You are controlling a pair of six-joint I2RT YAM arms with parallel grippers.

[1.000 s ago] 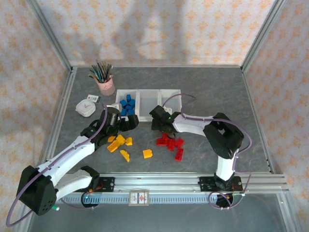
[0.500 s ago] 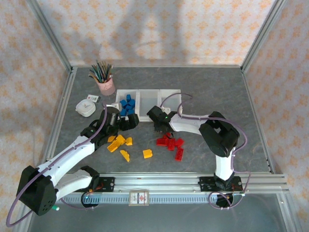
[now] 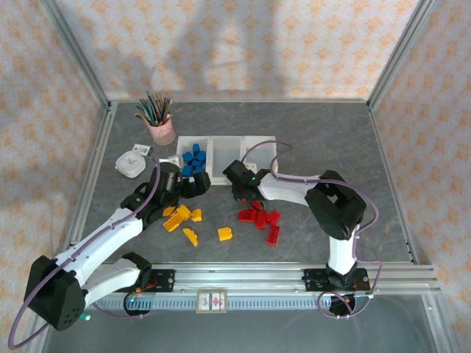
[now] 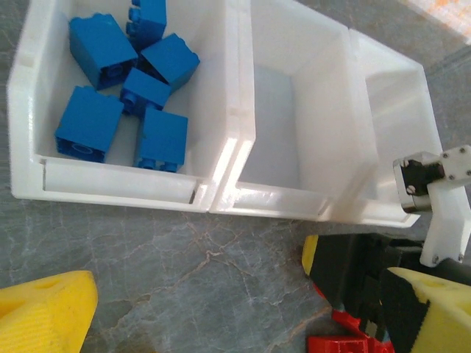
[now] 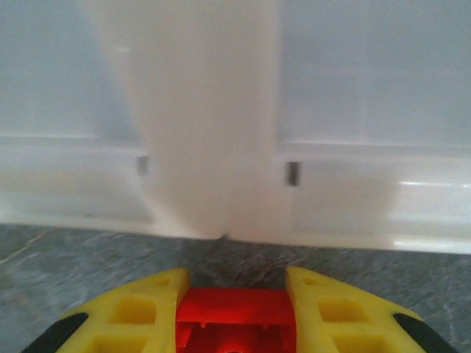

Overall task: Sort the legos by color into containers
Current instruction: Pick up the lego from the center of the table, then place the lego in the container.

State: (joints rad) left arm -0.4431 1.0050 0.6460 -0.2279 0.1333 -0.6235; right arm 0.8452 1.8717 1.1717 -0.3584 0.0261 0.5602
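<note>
The top camera looks down from above and behind the arm bases [image 3: 140, 283], far enough back to take in the whole table [image 3: 331, 132], with the bins [image 3: 227, 158] near its middle. The left wrist camera hangs close over the bins [image 4: 291, 110], tilted forward into them, and catches the right gripper [image 4: 342, 290] at lower right. The right wrist camera sits low, almost against the bins' near wall [image 5: 213, 147], looking steeply down at it where two bins join, with a red brick [image 5: 235, 316] pinched at its bottom edge.

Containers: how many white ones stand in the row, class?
3, joined side by side: the left container holding the blue bricks, the middle container next to it, the right container at the far end. None seems hidden.
</note>
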